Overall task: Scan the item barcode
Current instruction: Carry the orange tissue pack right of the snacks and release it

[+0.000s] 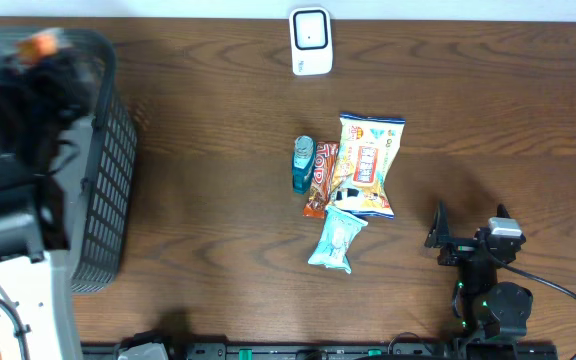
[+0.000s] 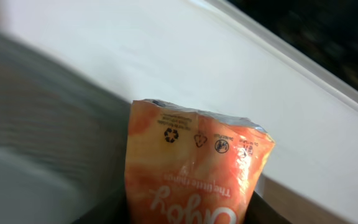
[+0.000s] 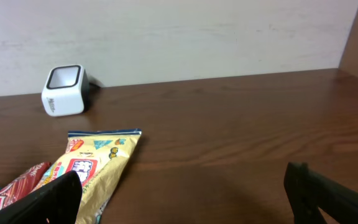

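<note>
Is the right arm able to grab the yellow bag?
Probably yes. Its gripper is open and empty, and only bare table lies between it and the yellow bag.

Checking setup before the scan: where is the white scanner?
Overhead, the white scanner stands at the far edge of the table, beyond the yellow snack bag and apart from it.

From my remote station I see a mock shop checkout: a white barcode scanner (image 1: 310, 41) on a wood-grain table (image 1: 218, 130), snack packets (image 1: 368, 165) clustered mid-table, a black mesh basket (image 1: 108, 170) at one edge, a plain pale wall (image 3: 197, 31) behind.
</note>
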Action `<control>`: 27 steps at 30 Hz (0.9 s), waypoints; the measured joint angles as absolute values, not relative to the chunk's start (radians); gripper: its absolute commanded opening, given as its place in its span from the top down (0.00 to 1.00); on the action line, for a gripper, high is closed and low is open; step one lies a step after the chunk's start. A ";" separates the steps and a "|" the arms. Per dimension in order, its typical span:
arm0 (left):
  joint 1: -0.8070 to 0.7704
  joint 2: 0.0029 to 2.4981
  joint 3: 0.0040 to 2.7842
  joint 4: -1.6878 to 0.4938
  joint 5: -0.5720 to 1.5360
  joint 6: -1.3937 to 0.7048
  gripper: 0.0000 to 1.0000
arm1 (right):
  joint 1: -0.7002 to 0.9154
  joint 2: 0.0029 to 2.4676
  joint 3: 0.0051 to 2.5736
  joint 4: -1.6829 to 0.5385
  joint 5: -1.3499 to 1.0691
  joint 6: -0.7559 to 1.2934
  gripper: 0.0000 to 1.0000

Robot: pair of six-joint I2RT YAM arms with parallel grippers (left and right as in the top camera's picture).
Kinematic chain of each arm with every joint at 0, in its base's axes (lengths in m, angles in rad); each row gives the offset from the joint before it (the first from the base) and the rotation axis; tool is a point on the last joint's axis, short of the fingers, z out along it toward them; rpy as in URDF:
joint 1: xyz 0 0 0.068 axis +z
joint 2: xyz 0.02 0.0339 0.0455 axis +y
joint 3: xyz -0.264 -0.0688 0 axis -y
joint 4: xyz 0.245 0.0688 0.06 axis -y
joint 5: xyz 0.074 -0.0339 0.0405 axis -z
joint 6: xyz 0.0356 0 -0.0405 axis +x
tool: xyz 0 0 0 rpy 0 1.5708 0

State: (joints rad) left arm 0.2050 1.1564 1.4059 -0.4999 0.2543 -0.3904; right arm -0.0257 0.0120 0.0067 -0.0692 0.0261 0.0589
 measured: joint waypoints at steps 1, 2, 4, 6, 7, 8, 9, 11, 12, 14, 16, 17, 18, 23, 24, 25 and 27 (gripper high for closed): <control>0.155 1.156 1.406 -0.498 0.261 -0.393 0.58 | -0.026 0.012 0.007 -0.069 0.026 0.059 0.01; 0.106 1.159 1.406 -0.496 0.266 -0.395 0.58 | -0.026 0.012 0.007 -0.069 0.026 0.059 0.01; 0.000 1.173 1.406 -0.482 0.276 -0.397 0.58 | -0.026 0.012 0.007 -0.069 0.026 0.059 0.01; -0.103 1.198 1.406 -0.458 0.284 -0.396 0.58 | -0.026 0.012 0.007 -0.069 0.026 0.059 0.01; -0.152 1.213 1.406 -0.443 0.287 -0.395 0.58 | -0.026 0.012 0.007 -0.069 0.026 0.059 0.01; -0.192 1.229 1.406 -0.428 0.289 -0.395 0.58 | -0.026 0.012 0.007 -0.069 0.026 0.059 0.01; -0.233 1.246 1.406 -0.412 0.290 -0.393 0.58 | -0.026 0.012 0.007 -0.069 0.026 0.059 0.01; -0.311 1.289 1.406 -0.373 0.290 -0.393 0.58 | -0.026 0.012 0.007 -0.070 0.026 0.059 0.01; -0.353 1.317 1.406 -0.349 0.290 -0.393 0.58 | -0.026 0.012 0.007 -0.069 0.026 0.059 0.01; -0.419 1.365 1.406 -0.309 0.290 -0.393 0.58 | -0.026 0.012 0.007 -0.069 0.026 0.059 0.01; -0.488 1.425 1.406 -0.261 0.290 -0.393 0.58 | -0.026 0.012 0.007 -0.069 0.026 0.059 0.01; -0.524 1.460 1.406 -0.237 0.290 -0.392 0.58 | -0.026 0.012 0.007 -0.069 0.026 0.059 0.01; -0.557 1.495 1.406 -0.213 0.290 -0.392 0.58 | -0.026 0.012 0.007 -0.069 0.026 0.059 0.01; -0.695 1.658 1.406 -0.130 0.290 -0.394 0.58 | -0.026 0.012 0.007 -0.069 0.026 0.059 0.01; -0.722 1.697 1.406 -0.117 0.290 -0.398 0.58 | -0.026 0.012 0.007 -0.069 0.026 0.059 0.01; -0.741 1.727 1.406 -0.109 0.290 -0.401 0.58 | -0.026 0.012 0.007 -0.069 0.026 0.059 0.01; -0.780 1.786 1.406 -0.106 0.282 -0.420 0.58 | -0.026 0.012 0.007 -0.069 0.026 0.059 0.01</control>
